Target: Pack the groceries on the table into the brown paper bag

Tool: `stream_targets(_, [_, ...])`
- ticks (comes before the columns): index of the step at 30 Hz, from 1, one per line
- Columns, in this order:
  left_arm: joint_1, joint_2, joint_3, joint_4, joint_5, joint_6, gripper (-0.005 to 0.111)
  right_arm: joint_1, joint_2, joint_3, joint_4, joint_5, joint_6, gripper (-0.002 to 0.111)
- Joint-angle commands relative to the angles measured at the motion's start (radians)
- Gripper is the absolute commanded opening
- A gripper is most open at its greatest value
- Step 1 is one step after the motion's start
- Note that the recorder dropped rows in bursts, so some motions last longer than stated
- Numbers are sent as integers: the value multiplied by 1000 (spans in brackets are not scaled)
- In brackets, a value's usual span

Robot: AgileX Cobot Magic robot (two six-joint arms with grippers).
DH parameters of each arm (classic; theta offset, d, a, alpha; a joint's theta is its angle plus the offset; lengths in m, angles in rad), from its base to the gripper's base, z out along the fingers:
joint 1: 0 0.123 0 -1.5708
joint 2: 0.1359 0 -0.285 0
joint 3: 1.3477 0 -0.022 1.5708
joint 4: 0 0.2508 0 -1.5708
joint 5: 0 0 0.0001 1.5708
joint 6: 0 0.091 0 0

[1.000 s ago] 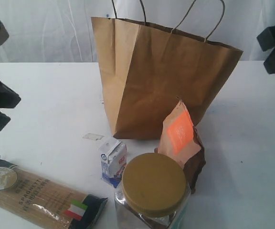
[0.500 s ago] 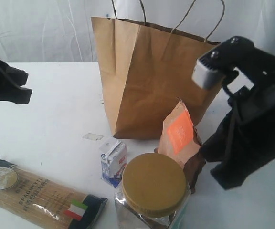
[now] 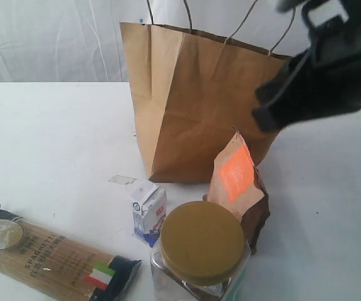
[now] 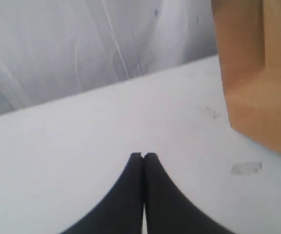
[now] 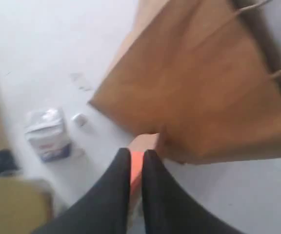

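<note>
The brown paper bag (image 3: 199,106) stands upright at the upper centre of the exterior view, on the white table (image 3: 55,138). Below it are the brown-orange pouch (image 3: 234,179), the small white-blue carton (image 3: 148,213) and the mustard-lidded jar (image 3: 200,251). The spaghetti pack (image 3: 49,257) lies at lower left. The left gripper (image 4: 143,155) is pressed closed and empty. The right gripper (image 5: 136,152) is parted a crack (holding nothing), and the pouch's orange shows through the slit.

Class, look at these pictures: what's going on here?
Groceries await packing; neither hand holds anything yet. The brown paper bag stands upright on the table; spaghetti pack, small carton, jar and pouch sit before it. The right hand, barely parted, points down toward the pouch; the left hand is shut, empty.
</note>
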Motion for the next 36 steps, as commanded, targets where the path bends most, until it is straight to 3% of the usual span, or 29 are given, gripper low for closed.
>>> stream_targets(1, [-20,-8,23,-8,24,15,0,-106,61,-173,-174,90,128,9])
stream_targets(6, [-103,56,-6,14,-82,15,0,-322,266,-424,-47,218,11,9])
stream_targets(12, [-155,240,-186,45,56,17,0,-519,549,-713,355,330,-181,10])
stream_targets(17, [-207,436,-412,45,139,158,0,-527,664,-800,438,320,-335,21])
stream_targets(23, [-385,684,-619,45,157,431,0,-527,752,-832,329,249,-332,58])
stream_targets(26, [-441,769,-681,45,90,524,0,-527,760,-832,300,233,-330,64])
stream_targets(30, [-480,824,-727,45,-43,534,1,-527,763,-832,277,183,-299,63])
stream_targets(32, [-487,845,-752,35,-66,506,8,-530,767,-832,258,185,-259,63])
stream_targets(34, [-487,873,-784,-1,-70,376,18,-544,784,-832,251,199,-228,63])
stream_targets(36, [-487,905,-853,-34,44,204,24,-570,812,-836,260,243,-196,63])
